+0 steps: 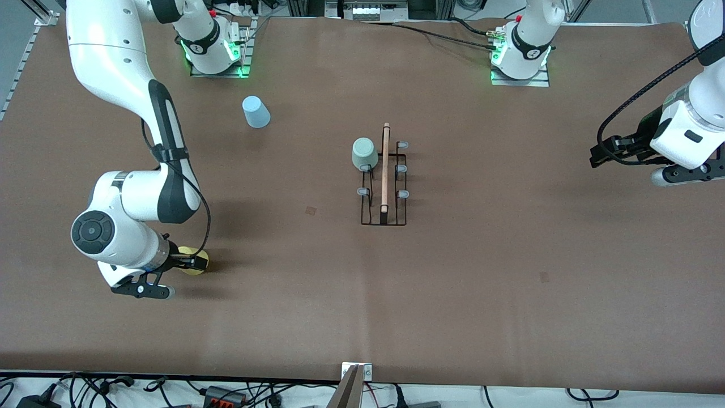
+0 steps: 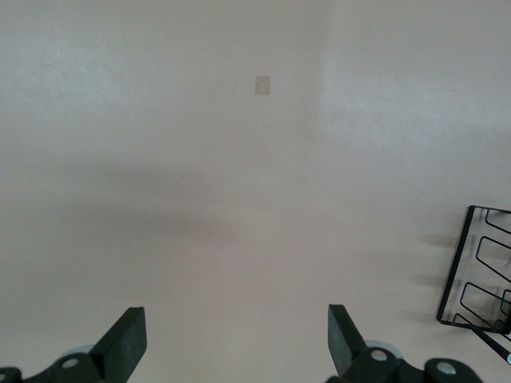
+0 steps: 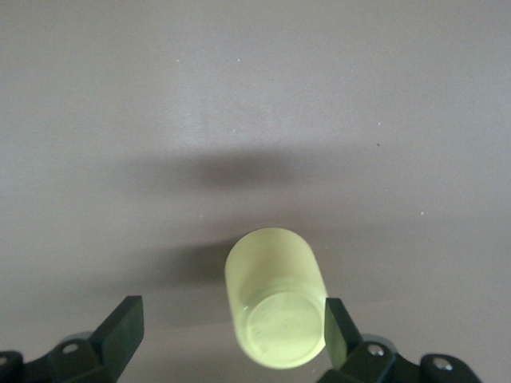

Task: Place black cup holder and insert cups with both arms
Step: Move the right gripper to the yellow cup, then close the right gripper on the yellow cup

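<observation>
The black cup holder stands mid-table with its wooden rod handle on top; one corner of it shows as wire in the left wrist view. A pale green cup sits on one of its prongs at the end farther from the front camera. A light blue cup stands mouth down near the right arm's base. The yellow cup stands on the table below my right gripper, which is open, its fingers still above the cup. My left gripper hangs open and empty over the left arm's end of the table.
Brown table cover spreads all round the holder. A small darker patch marks it beside the holder, toward the right arm's end. A metal clamp sits at the table's front edge, with cables along the floor below.
</observation>
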`<action>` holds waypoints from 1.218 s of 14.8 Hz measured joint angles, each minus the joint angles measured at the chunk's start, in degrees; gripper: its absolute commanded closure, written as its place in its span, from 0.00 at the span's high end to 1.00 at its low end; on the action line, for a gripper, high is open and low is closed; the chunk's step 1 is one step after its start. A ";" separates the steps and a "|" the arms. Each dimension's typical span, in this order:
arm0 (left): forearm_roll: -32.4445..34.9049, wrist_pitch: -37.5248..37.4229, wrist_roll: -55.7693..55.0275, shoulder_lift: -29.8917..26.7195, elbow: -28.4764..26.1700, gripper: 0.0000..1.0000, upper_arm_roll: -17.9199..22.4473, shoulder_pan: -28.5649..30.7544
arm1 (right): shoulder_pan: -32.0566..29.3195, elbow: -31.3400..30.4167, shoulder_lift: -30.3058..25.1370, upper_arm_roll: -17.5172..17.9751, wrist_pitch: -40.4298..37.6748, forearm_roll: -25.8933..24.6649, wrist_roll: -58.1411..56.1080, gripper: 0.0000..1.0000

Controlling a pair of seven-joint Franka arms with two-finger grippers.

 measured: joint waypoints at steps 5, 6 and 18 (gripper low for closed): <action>0.00 0.00 0.00 0.00 0.00 1.00 0.00 0.00 | -1.98 0.01 0.70 0.14 0.46 2.29 -3.58 1.00; 0.00 0.00 0.00 0.00 0.00 1.00 0.00 0.00 | -2.04 0.00 0.71 0.17 0.45 3.17 -3.95 1.00; 0.00 0.00 0.00 0.00 0.00 1.00 0.00 0.00 | -2.93 -0.26 3.18 0.32 0.39 5.33 -9.02 1.00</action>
